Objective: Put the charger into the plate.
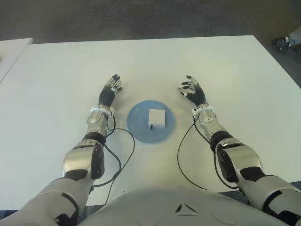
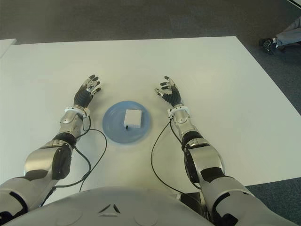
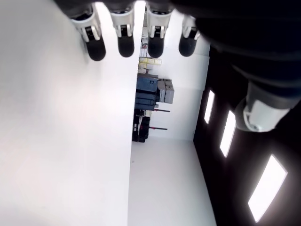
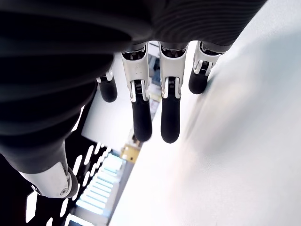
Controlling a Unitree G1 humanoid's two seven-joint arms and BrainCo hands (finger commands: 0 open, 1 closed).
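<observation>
Fingers (image 1: 114, 82) spread over white table (image 1: 56, 80)

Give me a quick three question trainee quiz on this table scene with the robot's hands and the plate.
1. True or false: the white square charger lies on the round blue plate.
2. What does either hand hold? A) the charger B) the plate C) nothing
3. Fill in: the plate sits ____ the left hand and the right hand on the white table.

Key: 1 true. 2 C, both hands have fingers spread. 3 between.
</observation>
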